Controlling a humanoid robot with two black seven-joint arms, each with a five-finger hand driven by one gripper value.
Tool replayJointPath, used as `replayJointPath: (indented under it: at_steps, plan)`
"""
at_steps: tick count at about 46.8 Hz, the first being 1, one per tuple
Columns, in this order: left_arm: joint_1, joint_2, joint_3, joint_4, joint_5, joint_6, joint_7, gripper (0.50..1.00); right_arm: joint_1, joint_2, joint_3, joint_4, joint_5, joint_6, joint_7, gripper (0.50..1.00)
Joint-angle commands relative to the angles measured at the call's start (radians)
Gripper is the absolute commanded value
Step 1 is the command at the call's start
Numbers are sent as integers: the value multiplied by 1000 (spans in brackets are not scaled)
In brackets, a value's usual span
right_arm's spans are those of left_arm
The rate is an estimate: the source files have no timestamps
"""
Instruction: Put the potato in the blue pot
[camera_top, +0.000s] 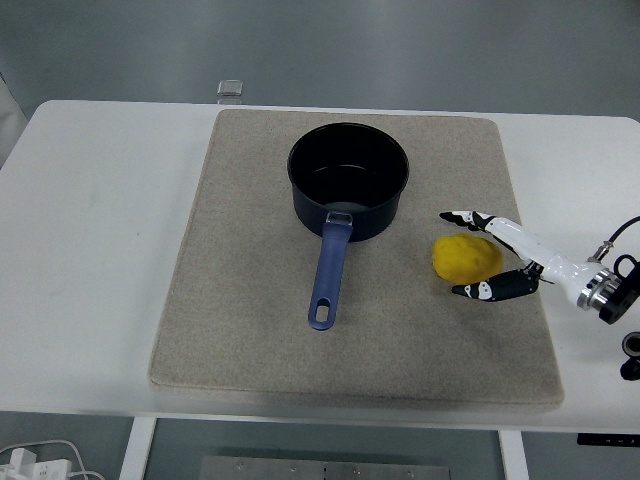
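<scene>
The right robot hand (487, 257) reaches in from the right edge, its white and black fingers (470, 217) spread wide around the far and near sides of the lumpy yellow potato (465, 257), the upper fingers arched over its far side and the lower one (485, 291) lying along its near side; the robot hand is unclenched and brackets the potato rather than gripping it, though whether any fingertip actually touches the skin I cannot tell. The potato sits on the right part of a beige, felt-like rectangular mat (240, 300), near the mat's right edge. To its left and a little farther back stands the dark blue round metal pot (348, 180), upright and with nothing inside, clearly apart from the potato. Its long blue handle (329, 272) points toward the near edge of the counter and ends in a hanging loop. The mat covers the middle of the white counter (90, 230). At the counter's far edge, just behind the mat's back left corner, stands a small clear square object (231, 89), too small to make out.
</scene>
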Motion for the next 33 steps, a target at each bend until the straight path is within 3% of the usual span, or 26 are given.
replayJointPath:
  at_steps: [1,5,8,33]
  plan:
    - [1,0,0,0,0,0,0,1000,0,2,-2,-2,-8,1,0,646]
    - [1,0,0,0,0,0,-2,1000,0,5,-3,-2,-10,3,0,603]
    - [-1,0,0,0,0,0,0,1000,0,6,-8,-4,-10,0,0,500]
    - [1,0,0,0,0,0,0,1000,8,19,-22,-11,-18,3,0,500]
